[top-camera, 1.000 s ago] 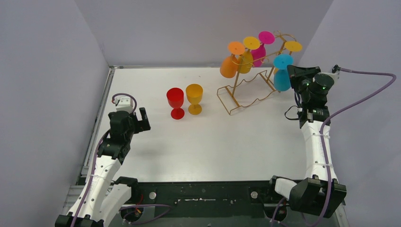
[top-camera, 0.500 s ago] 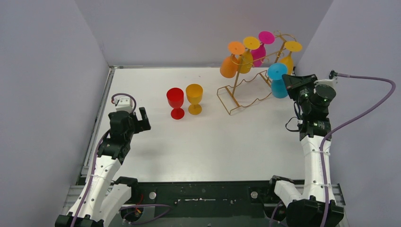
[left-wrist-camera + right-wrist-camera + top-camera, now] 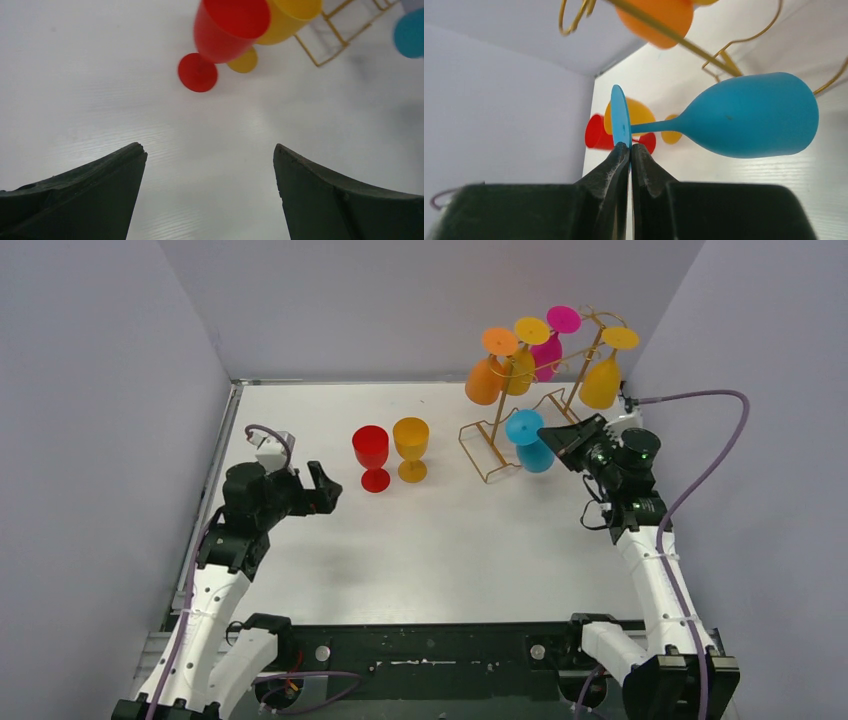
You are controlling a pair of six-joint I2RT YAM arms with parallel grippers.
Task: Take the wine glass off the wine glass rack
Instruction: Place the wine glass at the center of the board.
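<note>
My right gripper [image 3: 556, 439] is shut on the round foot of a blue wine glass [image 3: 529, 444], held upside down and tilted in the air in front of the gold-yellow wire rack [image 3: 520, 420], clear of its hooks. In the right wrist view the fingers pinch the foot's edge [image 3: 621, 122] and the blue bowl [image 3: 751, 116] lies out to the right. Several glasses still hang on the rack: orange [image 3: 487, 374], yellow [image 3: 521, 365], magenta [image 3: 550, 345] and yellow [image 3: 602, 377]. My left gripper [image 3: 322, 490] is open and empty, left of the standing glasses.
A red glass [image 3: 372, 456] and a yellow glass [image 3: 411, 447] stand upright on the white table left of the rack; both show in the left wrist view [image 3: 225, 30]. Grey walls close in the table at the back and both sides.
My right gripper has carried the blue glass off the rack's right end, down and to the left in front of the rack. My left gripper has swung right and forward, toward the red glass.
</note>
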